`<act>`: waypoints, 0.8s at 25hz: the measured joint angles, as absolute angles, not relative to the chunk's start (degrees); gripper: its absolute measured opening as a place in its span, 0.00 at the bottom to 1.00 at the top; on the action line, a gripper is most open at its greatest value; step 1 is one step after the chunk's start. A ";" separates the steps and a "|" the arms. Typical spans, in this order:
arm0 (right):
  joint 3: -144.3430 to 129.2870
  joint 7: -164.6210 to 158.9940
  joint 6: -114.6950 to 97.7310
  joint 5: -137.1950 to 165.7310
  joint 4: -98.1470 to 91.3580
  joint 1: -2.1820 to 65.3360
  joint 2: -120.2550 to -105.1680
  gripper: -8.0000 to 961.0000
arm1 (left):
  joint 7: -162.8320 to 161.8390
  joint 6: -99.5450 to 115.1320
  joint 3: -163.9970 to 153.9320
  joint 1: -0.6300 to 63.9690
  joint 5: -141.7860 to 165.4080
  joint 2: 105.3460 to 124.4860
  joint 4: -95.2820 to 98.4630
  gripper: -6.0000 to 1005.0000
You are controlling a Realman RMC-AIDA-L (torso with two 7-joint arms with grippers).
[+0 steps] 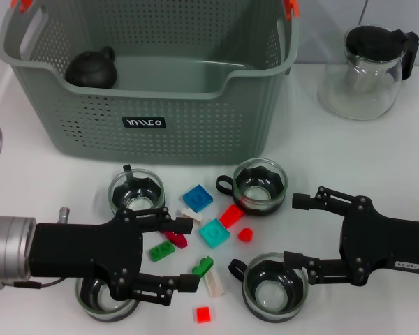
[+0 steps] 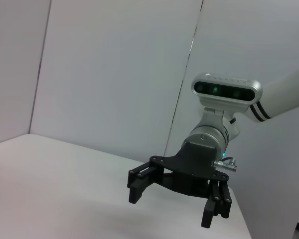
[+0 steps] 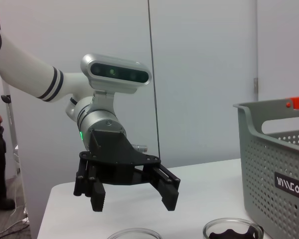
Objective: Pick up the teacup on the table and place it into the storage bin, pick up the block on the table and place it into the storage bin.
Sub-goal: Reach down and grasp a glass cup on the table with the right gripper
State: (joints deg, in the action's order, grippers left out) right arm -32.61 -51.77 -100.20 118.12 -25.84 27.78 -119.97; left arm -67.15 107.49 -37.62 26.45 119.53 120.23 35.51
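Observation:
The grey-green storage bin stands at the back of the white table, and its corner shows in the right wrist view. Several glass teacups stand in front of it: one at the left, one at the right, one near the front. Another cup lies partly under my left gripper, which hovers open over the green block. Blue, teal and red blocks lie between the cups. My right gripper is open beside the front cup.
A black teapot sits inside the bin at its left end. A glass pitcher with a black lid stands at the back right. More small blocks, red, green and white, are scattered near the front.

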 joint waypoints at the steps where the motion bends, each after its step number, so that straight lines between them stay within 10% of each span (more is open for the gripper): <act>1: -32.63 -51.77 -100.20 118.12 -25.84 27.79 -119.97 0.98 | -67.15 107.49 -37.62 26.45 119.53 120.23 35.51 0.87; 20: -33.37 -53.63 -100.59 118.28 -26.78 27.64 -119.78 0.97 | -67.32 110.17 -32.79 24.55 120.50 119.52 36.39 0.87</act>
